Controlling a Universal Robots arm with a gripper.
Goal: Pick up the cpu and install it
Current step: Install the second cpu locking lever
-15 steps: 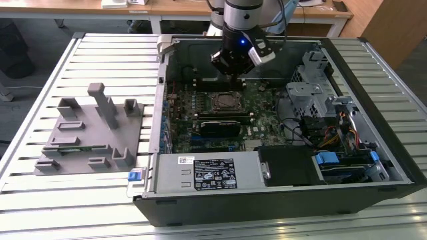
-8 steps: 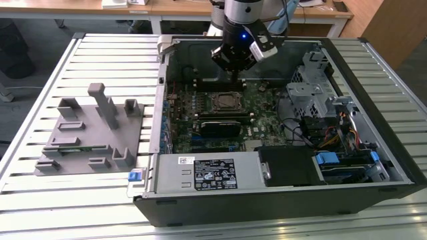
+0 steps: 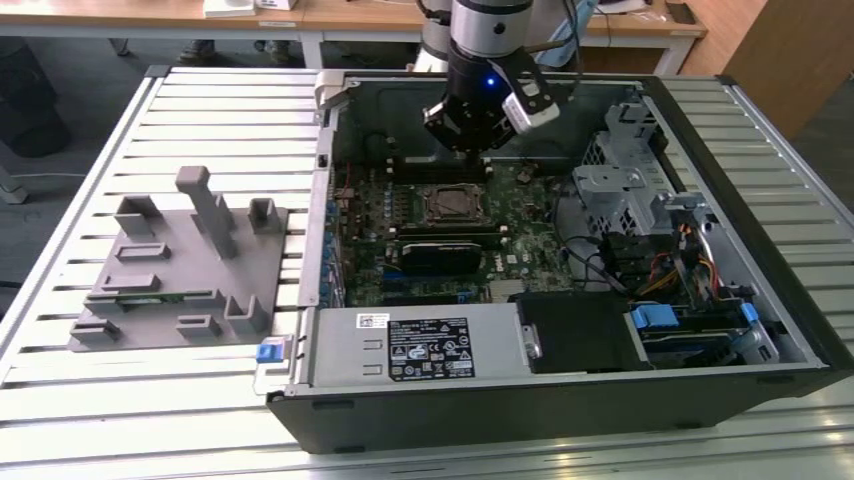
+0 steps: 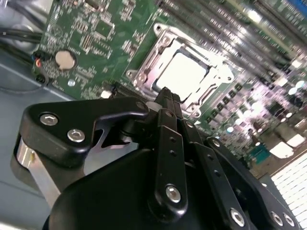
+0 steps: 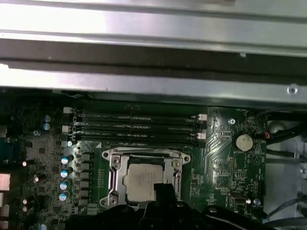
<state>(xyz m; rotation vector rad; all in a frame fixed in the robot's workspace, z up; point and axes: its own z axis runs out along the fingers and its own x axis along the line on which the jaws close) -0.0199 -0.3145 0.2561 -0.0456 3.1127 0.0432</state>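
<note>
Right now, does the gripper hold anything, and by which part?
Nothing is held. The gripper hangs above the motherboard with its fingers together, and the cpu already sits in its socket.

An open computer case [image 3: 561, 400] lies beside a grey fixture [image 3: 180, 270] on a slatted table [image 3: 80, 200].

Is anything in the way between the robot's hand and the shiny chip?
Nothing visible. The cpu already lies in its socket on the motherboard, and the hand hangs above it with open space between.
</note>
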